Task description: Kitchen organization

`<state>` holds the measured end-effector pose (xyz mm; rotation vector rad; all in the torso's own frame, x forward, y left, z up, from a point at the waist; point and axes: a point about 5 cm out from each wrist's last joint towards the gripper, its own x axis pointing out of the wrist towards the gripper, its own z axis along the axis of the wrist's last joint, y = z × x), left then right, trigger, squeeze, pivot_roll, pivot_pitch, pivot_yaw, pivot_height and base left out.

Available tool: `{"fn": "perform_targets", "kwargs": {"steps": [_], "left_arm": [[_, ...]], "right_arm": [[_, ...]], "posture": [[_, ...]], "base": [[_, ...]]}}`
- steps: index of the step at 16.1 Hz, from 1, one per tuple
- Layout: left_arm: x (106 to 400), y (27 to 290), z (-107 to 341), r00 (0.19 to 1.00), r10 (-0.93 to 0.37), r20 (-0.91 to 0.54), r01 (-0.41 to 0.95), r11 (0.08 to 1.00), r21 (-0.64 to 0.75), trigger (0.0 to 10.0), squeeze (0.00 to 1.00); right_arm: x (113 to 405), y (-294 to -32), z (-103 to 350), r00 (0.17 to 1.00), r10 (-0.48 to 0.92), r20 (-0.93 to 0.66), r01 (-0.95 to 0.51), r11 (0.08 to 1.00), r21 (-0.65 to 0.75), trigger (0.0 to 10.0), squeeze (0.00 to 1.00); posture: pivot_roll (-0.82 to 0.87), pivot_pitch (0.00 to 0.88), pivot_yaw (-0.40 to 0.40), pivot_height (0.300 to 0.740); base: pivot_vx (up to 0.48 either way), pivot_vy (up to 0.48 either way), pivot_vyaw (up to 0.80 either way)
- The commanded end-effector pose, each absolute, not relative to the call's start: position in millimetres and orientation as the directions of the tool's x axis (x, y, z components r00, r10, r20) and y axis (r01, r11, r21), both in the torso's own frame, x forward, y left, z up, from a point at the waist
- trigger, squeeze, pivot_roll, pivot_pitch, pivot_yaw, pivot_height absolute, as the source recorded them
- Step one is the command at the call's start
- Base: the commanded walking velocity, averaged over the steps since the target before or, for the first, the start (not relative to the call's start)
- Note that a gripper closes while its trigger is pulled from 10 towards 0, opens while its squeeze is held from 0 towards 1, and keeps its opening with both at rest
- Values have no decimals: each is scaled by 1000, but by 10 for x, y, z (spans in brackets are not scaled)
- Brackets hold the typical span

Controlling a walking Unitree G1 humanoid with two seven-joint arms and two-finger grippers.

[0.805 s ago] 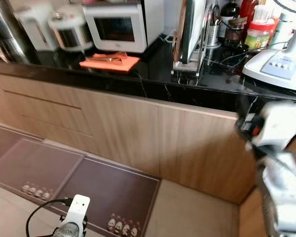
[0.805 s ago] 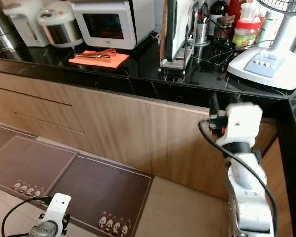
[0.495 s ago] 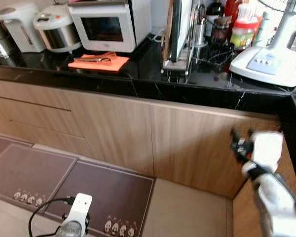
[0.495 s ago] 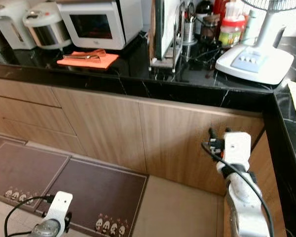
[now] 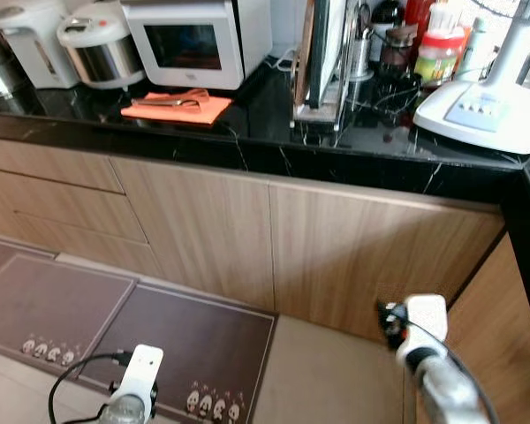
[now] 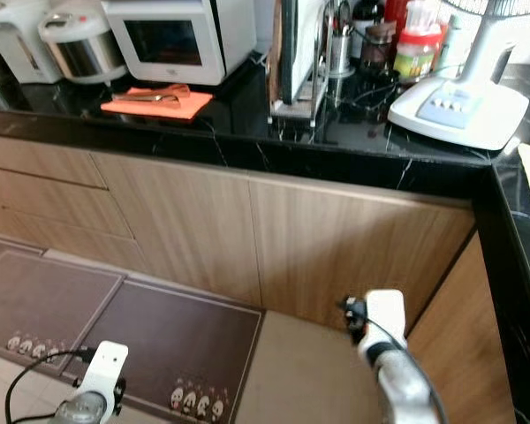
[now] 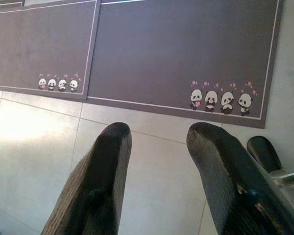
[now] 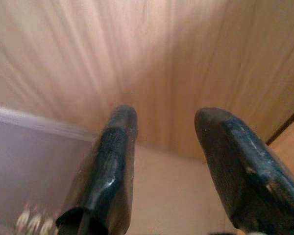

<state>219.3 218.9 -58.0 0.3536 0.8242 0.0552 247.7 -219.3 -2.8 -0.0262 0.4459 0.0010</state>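
Note:
A black stone counter (image 5: 274, 155) runs across the back above wooden cabinet doors (image 5: 353, 256). On it lie an orange cloth (image 5: 175, 106) with tongs on top, next to a white microwave (image 5: 199, 40). My right gripper (image 8: 161, 132) hangs low in front of the cabinet near the corner, open and empty; its white wrist (image 5: 424, 320) shows at lower right. My left gripper (image 7: 157, 137) hangs open and empty over the tiled floor, its wrist (image 5: 140, 375) at the lower left.
A rice cooker (image 5: 97, 49), a kettle (image 5: 31, 44), a rack of cutting boards (image 5: 322, 53), bottles and jars (image 5: 437, 53) and a white fan base (image 5: 486, 110) stand on the counter. Brown panda mats (image 5: 194, 353) cover the floor. A second counter (image 6: 521, 247) runs along the right.
My right arm has dropped from counter height to low in front of the cabinet doors. The camera has shifted slightly. The left arm hangs as before.

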Motion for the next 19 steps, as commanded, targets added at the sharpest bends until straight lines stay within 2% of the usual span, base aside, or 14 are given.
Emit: {"fn": "perform_targets", "kwargs": {"steps": [1, 3, 5, 11, 15, 19], "left_arm": [[2210, 2242, -556, 687, 201, -699, 76, 936, 343, 10000, 0], [2189, 2230, -576, 672, 182, -717, 85, 944, 319, 10000, 0], [2153, 2187, -612, 652, 146, -744, 120, 949, 291, 10000, 0], [2106, 2193, -640, 636, 142, -759, 128, 950, 285, 10000, 0], [2096, 2130, -659, 632, 111, -767, 126, 962, 243, 10000, 0], [2096, 2153, -655, 627, 115, -770, 124, 962, 244, 10000, 0]], "right_arm": [[2427, -2118, -165, 877, 25, -480, -29, 1000, -1, 10000, 0], [2245, -2023, -434, 805, 51, -592, -48, 999, 20, 10000, 0], [2158, -2006, -524, 769, 50, -637, -46, 999, 23, 10000, 0], [1805, -2012, -789, 636, 39, -771, -62, 998, 0, 10000, 0], [1714, -2026, -827, 628, 37, -778, -45, 999, 11, 10000, 0], [1790, -1989, -794, 649, 47, -759, -40, 999, 27, 10000, 0]], "posture": [[-191, 0, 95, 740], [-196, 0, 96, 740], [-193, 0, 95, 740], [-180, 0, 81, 740], [-179, 0, 76, 740], [-174, 0, 80, 740]], "base": [[0, 0, 0], [0, 0, 0], [0, 0, 0], [0, 0, 0], [0, 0, 0], [0, 347, 0]]}}
